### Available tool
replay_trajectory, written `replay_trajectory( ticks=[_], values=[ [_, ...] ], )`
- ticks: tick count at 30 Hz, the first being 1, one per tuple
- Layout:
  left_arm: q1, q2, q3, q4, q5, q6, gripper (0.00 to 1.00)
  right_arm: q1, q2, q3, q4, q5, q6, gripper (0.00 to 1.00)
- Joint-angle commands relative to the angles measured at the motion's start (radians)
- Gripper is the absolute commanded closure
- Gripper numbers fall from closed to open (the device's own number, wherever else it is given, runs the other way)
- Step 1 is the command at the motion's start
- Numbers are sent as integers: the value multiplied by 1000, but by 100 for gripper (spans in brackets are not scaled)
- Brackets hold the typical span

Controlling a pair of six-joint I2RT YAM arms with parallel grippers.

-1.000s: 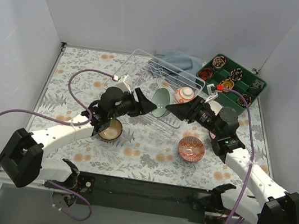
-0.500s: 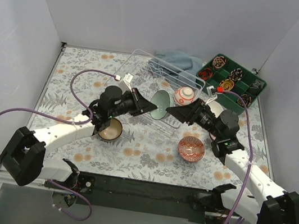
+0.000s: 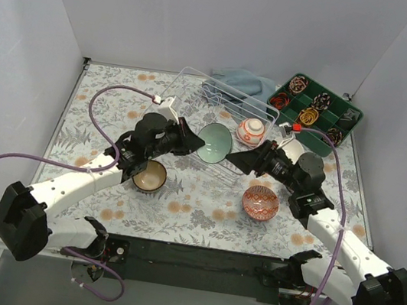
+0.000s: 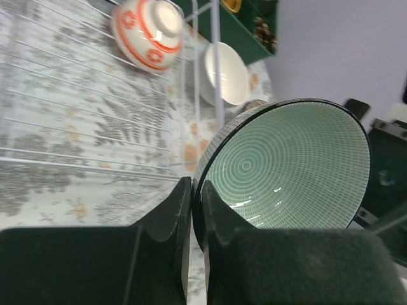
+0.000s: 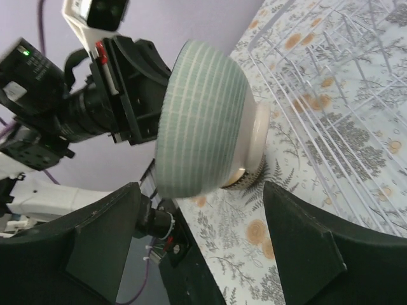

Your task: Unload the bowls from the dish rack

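Overhead, five bowls are showing. One green bowl (image 3: 215,142) is being pinched by its rim in the left gripper (image 3: 196,143) and is tilting on edge at the near side of the single rack (image 3: 224,94). A red-and-white bowl (image 3: 251,131) is lying inside the rack, and a white bowl (image 3: 290,144) is peeking out by its right end. A brown bowl (image 3: 150,176) and a red bowl (image 3: 260,202) are sitting well apart on the table (image 3: 104,98). The right gripper (image 3: 240,158) is hovering spread just beside the green bowl.

From the left wrist, two fingers (image 4: 181,216) are squeezing the green rim, with rack wires standing close behind.

From the right wrist, both jaws are gaping around the bowl's ribbed outside, standing clear of it on either side.
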Motion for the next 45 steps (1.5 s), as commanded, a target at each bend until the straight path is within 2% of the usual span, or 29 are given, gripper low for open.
replay_trajectory(
  ticks=[1, 9, 14, 21, 25, 30, 33, 34, 36, 37, 39, 40, 41, 44, 45],
  values=[
    [11, -40, 85, -177, -200, 202, 100, -1, -52, 49, -152, 54, -148, 13],
    [9, -43, 143, -304, -303, 367, 100, 44, -51, 194, -462, 188, -315, 12],
    [-17, -40, 145, -332, -344, 404, 100, 189, 39, 369, -675, 471, -415, 13],
    [-50, -74, 123, -350, -378, 416, 100, 338, 227, 561, -801, 712, -462, 21],
    [-57, -97, 108, -350, -378, 418, 100, 384, 346, 642, -832, 746, -478, 26],
    [-57, -117, 92, -350, -358, 413, 100, 429, 441, 734, -877, 808, -501, 40],
    [-57, -121, 88, -349, -360, 411, 100, 450, 486, 763, -898, 826, -515, 53],
    [-57, -124, 86, -350, -363, 414, 100, 455, 503, 780, -912, 831, -519, 62],
    [-57, -127, 82, -350, -366, 416, 100, 465, 514, 791, -921, 840, -527, 72],
    [-57, -130, 77, -350, -363, 416, 100, 467, 518, 797, -923, 843, -529, 82],
    [-57, -130, 76, -350, -358, 416, 100, 473, 521, 802, -936, 861, -535, 90],
    [-57, -135, 74, -350, -358, 415, 100, 475, 523, 803, -939, 867, -536, 97],
    [-57, -138, 72, -349, -358, 413, 100, 475, 523, 806, -952, 871, -536, 99],
    [-55, -153, 66, -338, -375, 411, 79, 475, 515, 813, -972, 878, -538, 99],
    [-52, -159, 63, -335, -378, 411, 60, 475, 512, 813, -993, 883, -539, 99]
  ],
)
